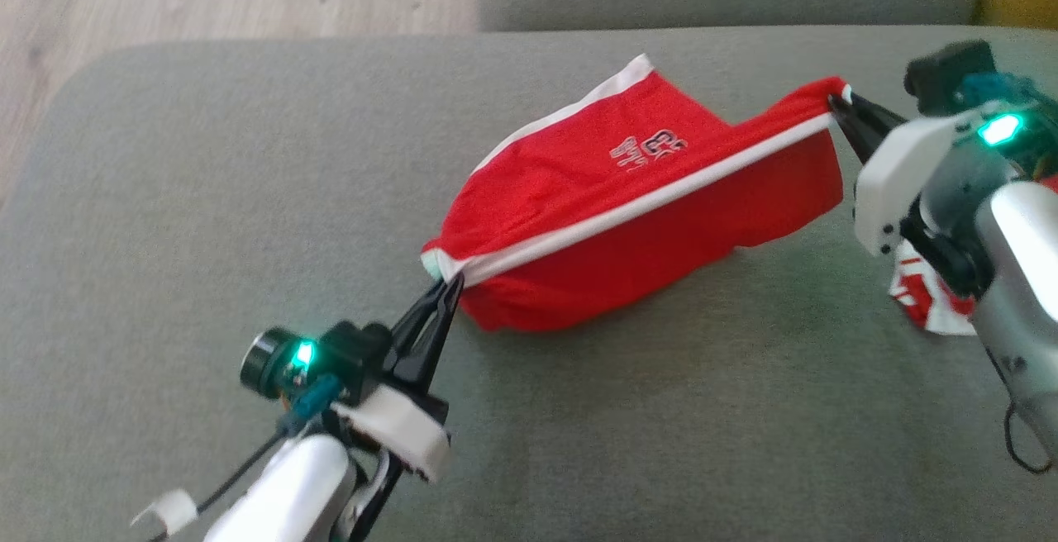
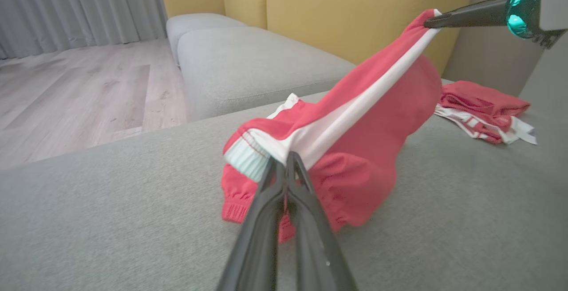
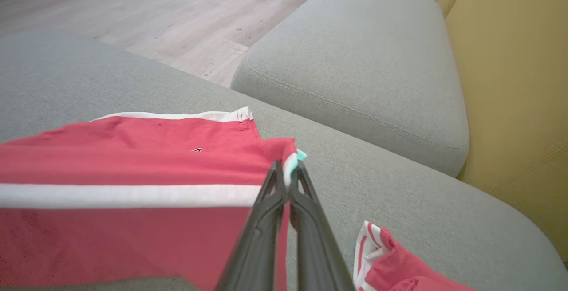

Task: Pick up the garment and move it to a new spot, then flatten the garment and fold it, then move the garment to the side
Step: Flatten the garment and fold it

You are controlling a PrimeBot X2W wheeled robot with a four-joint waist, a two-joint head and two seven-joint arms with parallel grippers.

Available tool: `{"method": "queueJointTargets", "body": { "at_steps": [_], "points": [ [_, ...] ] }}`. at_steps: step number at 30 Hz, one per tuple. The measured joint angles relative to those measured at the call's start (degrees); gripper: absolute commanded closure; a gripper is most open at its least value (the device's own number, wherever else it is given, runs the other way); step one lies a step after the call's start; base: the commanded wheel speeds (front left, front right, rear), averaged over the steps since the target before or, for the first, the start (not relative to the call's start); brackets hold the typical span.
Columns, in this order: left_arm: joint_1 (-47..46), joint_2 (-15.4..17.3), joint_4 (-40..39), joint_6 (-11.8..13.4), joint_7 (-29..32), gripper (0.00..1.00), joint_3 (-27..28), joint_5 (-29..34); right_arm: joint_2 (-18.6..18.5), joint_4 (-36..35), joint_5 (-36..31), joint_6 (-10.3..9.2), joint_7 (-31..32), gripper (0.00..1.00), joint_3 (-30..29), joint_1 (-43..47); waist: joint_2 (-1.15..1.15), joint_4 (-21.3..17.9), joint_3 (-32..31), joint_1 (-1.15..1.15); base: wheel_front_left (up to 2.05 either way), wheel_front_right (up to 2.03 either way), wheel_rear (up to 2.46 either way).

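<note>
Left gripper [image 1: 450, 284], lower left of the frame, has its fingers pinched shut on one corner of the red garment [image 1: 628, 228]; the right gripper [image 1: 836, 102], upper right, clamps the opposite corner. Stretched between them mid-frame, the garment hangs partly lifted off the grey sofa [image 1: 248, 195], likely to keep it taut for moving and flattening.

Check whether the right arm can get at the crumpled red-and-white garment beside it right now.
Probably not yet. The crumpled garment lies close with nothing over it, but the right gripper is shut on the red shorts, stretched to the left gripper. It would have to let go first.
</note>
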Motion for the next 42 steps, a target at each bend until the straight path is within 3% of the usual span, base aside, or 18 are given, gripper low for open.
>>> {"method": "queueJointTargets", "body": {
  "at_steps": [20,33,34,35,42],
  "points": [
    [-20.3,-8.7,19.0,-6.6,-1.1,1.0,-1.8,-0.2,2.1,21.3,-3.1,0.0,-1.5,1.0,8.2,-21.9,0.0,8.1,12.5,0.0,0.0,0.0,0.0],
    [-25.3,-12.2,27.5,-7.1,-4.1,1.0,-2.3,-0.2,3.6,28.8,-2.3,0.0,-5.0,1.0,14.9,-29.4,0.0,11.6,17.1,0.0,0.0,0.0,0.0],
    [-25.6,-12.4,28.0,-7.1,-4.2,0.6,-2.3,-0.2,3.7,29.4,-2.0,0.0,-5.1,0.65,15.2,-29.7,0.0,11.7,17.3,-0.01,0.0,0.0,0.0],
    [-25.8,-12.6,28.6,-7.0,-4.6,0.0,-2.3,-0.2,3.7,29.9,-2.0,0.0,-6.1,0.0,15.2,-30.0,0.0,11.8,17.4,-0.01,0.0,0.0,0.0],
    [-26.4,-12.8,32.8,-6.5,-6.6,0.0,-1.9,-0.8,5.6,33.6,2.5,-0.01,-12.2,0.0,13.1,-31.0,0.0,11.0,17.3,-0.01,0.0,0.0,0.0]
  ]
}}
